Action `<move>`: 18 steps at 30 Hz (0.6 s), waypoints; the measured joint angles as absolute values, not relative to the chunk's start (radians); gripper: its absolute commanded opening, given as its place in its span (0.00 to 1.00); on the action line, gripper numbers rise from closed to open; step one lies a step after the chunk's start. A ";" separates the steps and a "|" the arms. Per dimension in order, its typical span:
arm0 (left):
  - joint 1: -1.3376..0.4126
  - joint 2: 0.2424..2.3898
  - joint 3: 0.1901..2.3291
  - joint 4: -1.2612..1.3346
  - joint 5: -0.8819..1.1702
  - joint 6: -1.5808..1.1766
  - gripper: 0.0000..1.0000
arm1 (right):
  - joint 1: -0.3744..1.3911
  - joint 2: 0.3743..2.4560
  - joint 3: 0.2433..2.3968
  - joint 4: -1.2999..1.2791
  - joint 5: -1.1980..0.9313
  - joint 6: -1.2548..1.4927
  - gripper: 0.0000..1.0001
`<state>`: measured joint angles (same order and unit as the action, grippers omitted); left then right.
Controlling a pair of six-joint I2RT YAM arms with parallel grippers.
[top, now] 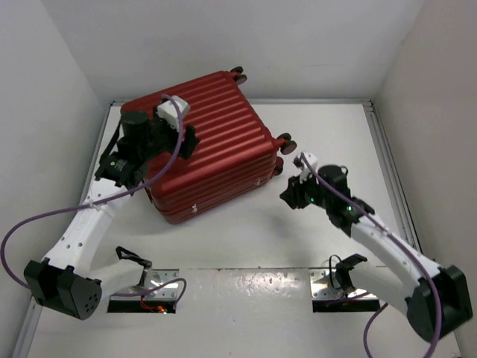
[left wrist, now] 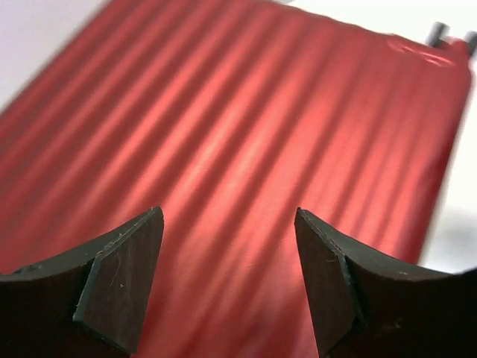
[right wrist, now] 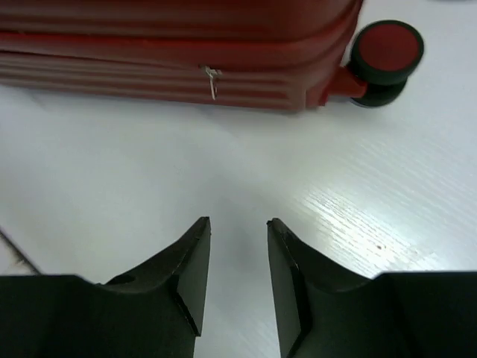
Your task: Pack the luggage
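**Luggage shut and flat: left gripper over it, right gripper beside it**

The luggage (top: 212,142) is closed and lies flat on the table (top: 335,134), ribbed red shell up. You have nothing held in either arm.

Left gripper (top: 184,139): the luggage is straight below it. In the left wrist view the shell (left wrist: 246,134) fills almost everything past the fingertips, ribs running away and up to the right. Your left gripper (left wrist: 227,224) stands wide, with only shell showing in the gap. You can't tell from these views whether the fingers (left wrist: 119,276) touch the shell or hang just over it.

Right gripper (top: 291,195): the luggage is ahead of it and apart from it, bare table between. In the right wrist view you face the case's side wall (right wrist: 171,45) across the top, with the zip line along it and a small metal zipper pull (right wrist: 213,78) hanging down. One wheel (right wrist: 384,52) sits ahead and to the right of the fingertips, at the case's corner. Your right gripper (right wrist: 238,224) is narrow, fingers (right wrist: 190,268) not quite together, only white table (right wrist: 112,164) in the slit. It hangs well over the tabletop, not touching the table.

From above, the left gripper is over the case's left part and the right gripper is off its right side, near the wheels (top: 285,142).
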<state>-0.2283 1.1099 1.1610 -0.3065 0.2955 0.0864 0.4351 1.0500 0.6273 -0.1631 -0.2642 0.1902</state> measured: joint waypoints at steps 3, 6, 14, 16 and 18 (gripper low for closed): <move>-0.315 1.124 1.146 -0.306 0.270 0.115 0.79 | 0.445 0.913 0.416 0.011 -0.233 0.215 0.38; -0.370 1.144 1.140 -0.306 0.241 0.128 0.82 | 0.476 0.938 0.323 0.182 -0.202 0.236 0.38; -0.415 1.163 1.104 -0.283 0.134 0.129 0.87 | 0.554 1.100 0.185 0.612 -0.117 0.295 0.53; -0.420 1.168 1.093 -0.278 0.115 0.122 0.88 | 0.592 1.110 0.179 0.682 -0.095 0.295 0.51; -0.429 1.180 1.093 -0.255 0.099 0.113 0.88 | 0.624 1.119 0.178 0.743 -0.077 0.287 0.47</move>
